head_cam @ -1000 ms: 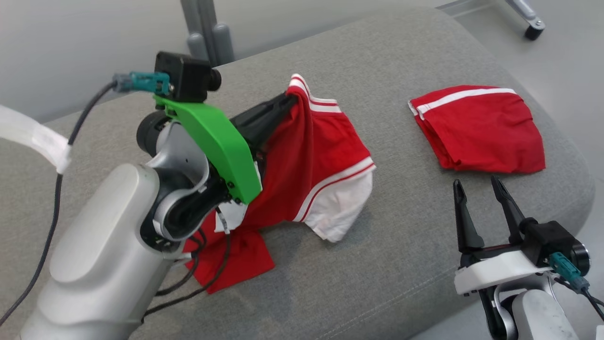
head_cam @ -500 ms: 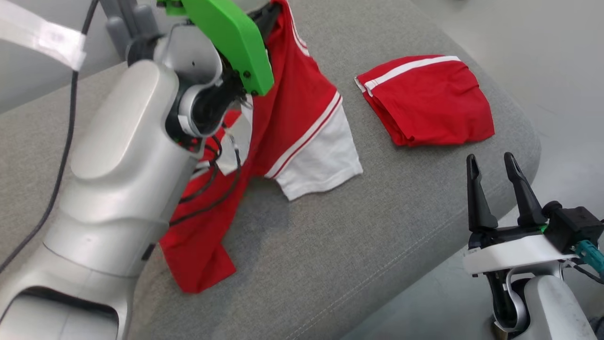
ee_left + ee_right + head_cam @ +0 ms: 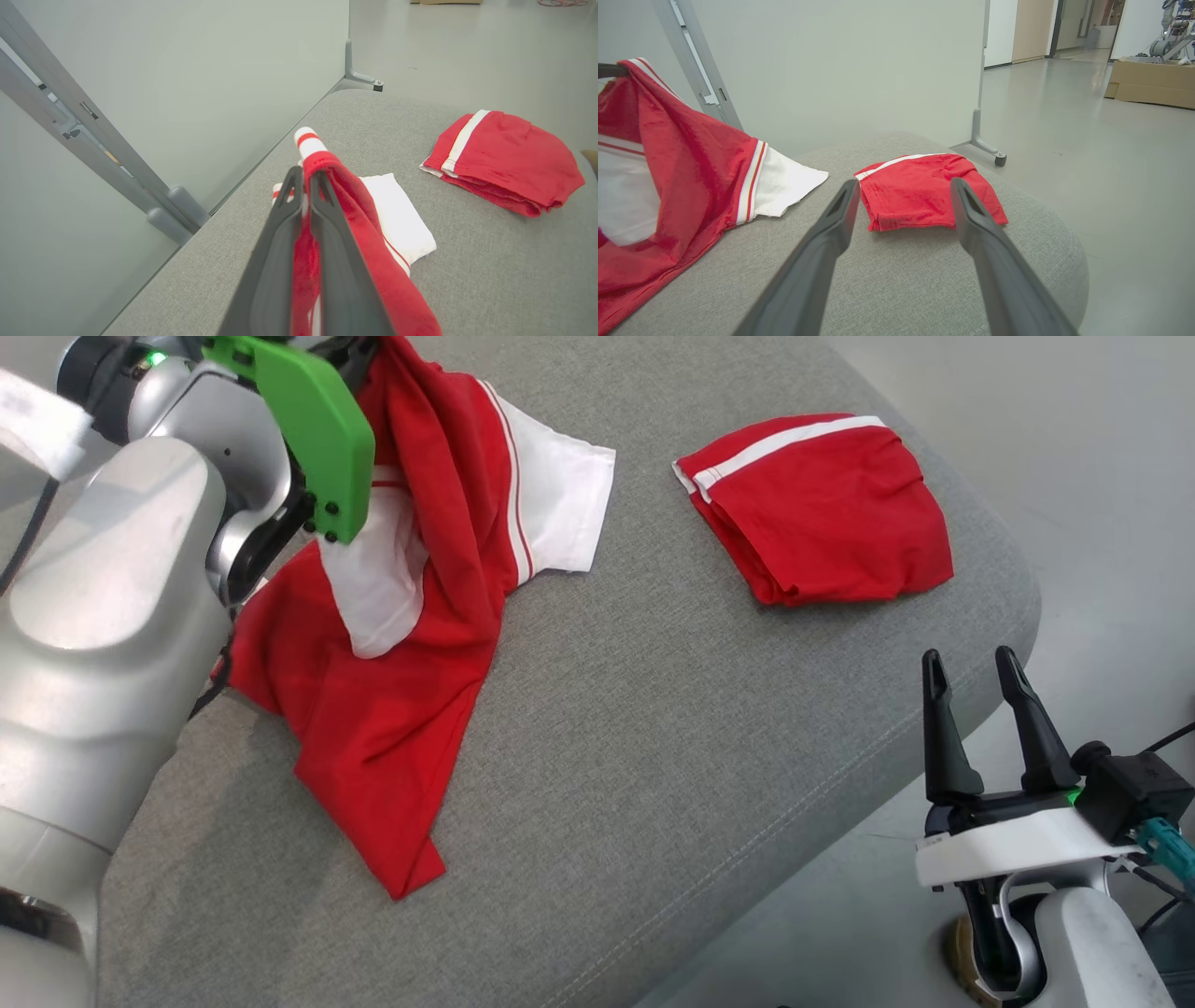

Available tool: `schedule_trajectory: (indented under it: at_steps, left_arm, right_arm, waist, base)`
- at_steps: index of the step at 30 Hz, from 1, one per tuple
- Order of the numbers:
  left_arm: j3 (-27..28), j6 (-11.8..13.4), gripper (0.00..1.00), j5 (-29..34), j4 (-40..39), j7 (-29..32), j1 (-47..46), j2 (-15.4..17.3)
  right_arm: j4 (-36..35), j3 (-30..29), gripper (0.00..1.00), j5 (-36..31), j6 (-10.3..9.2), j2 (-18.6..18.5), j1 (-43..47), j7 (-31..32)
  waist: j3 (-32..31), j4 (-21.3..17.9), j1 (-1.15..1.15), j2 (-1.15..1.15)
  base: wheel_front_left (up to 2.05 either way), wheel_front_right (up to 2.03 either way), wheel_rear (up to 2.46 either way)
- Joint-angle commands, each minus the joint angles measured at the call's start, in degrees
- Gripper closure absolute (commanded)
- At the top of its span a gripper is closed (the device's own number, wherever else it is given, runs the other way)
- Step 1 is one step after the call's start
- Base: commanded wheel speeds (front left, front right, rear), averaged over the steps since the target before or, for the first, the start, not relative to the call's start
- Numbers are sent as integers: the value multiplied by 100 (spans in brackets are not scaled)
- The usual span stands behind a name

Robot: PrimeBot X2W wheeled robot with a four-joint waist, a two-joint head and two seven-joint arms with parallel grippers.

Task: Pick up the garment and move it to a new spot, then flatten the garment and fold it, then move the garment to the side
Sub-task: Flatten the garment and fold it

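Observation:
A red garment with white sleeves and white stripes (image 3: 401, 616) hangs from my left gripper (image 3: 302, 179), which is shut on its upper edge. The cloth (image 3: 668, 177) drapes down onto the grey cushion (image 3: 672, 728), one white sleeve (image 3: 560, 495) spread flat to the right. The lower red tail (image 3: 373, 803) lies on the cushion. My right gripper (image 3: 976, 672) stands open off the cushion's right edge with nothing between its fingers (image 3: 831, 219).
A second red garment, folded, with a white stripe (image 3: 822, 513) lies at the cushion's far right (image 3: 504, 158) (image 3: 924, 191). A grey wall and a metal post (image 3: 107, 154) stand behind. A castor foot (image 3: 999, 161) rests on the floor. Cardboard boxes (image 3: 1153, 84) sit far off.
The head camera has shifted. My left arm has lowered the garment and carried it leftward; the white sleeve now lies spread on the cushion. The right gripper stays open.

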Motion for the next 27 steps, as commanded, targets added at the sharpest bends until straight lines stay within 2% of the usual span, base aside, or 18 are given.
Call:
schedule_trajectory:
  at_steps: [1,5,9,10,11,12,16,19,22,27]
  left_arm:
    - [-113,-21,100,189,19,-142,16,114]
    - [-731,-18,100,733,390,-964,-124,592]
    - [-776,-19,100,703,935,-1398,-157,831]
    - [-739,-18,88,679,1080,-1483,-164,891]
    - [-689,-13,19,621,1184,-1563,-153,912]
    - [-609,-4,0,539,1290,-1638,-126,918]
    - [-358,9,0,206,1481,-1892,152,959]
    - [-168,-3,0,-229,1490,-1710,619,1062]
    - [9,8,0,-570,1252,-1600,967,1238]
    - [508,345,0,-1192,472,-2092,2026,1461]
  right_arm:
    - [6,34,0,41,0,-2,-61,-16]
    - [66,187,0,32,0,-4,-122,-16]
    - [160,277,0,-60,0,-3,-111,-16]
    - [194,303,0,-89,0,-3,-106,-16]
    - [224,326,0,-117,0,-2,-103,-16]
    - [255,348,0,-144,0,-2,-108,-16]
    - [366,477,0,-228,0,-3,-165,-16]
    - [456,527,0,-311,0,-5,-139,-17]
    - [464,419,0,-447,0,-5,-24,-16]
    - [349,162,0,-677,0,-5,53,-16]
  waist:
    - [56,-26,-1,0]
    - [111,-52,-1,0]
    - [79,-45,-1,0]
    - [60,-39,-1,0]
    - [37,-32,-1,0]
    - [13,-23,-1,0]
    - [-116,34,-1,0]
    - [-265,94,-1,0]
    - [-331,322,-1,0]
    - [-390,789,-1,0]
  base:
    - [0,0,0]
    - [0,0,0]
    - [0,0,0]
    - [0,0,0]
    - [0,0,0]
    - [0,0,0]
    - [0,0,0]
    - [0,0,0]
    - [0,0,0]
    - [0,0,0]
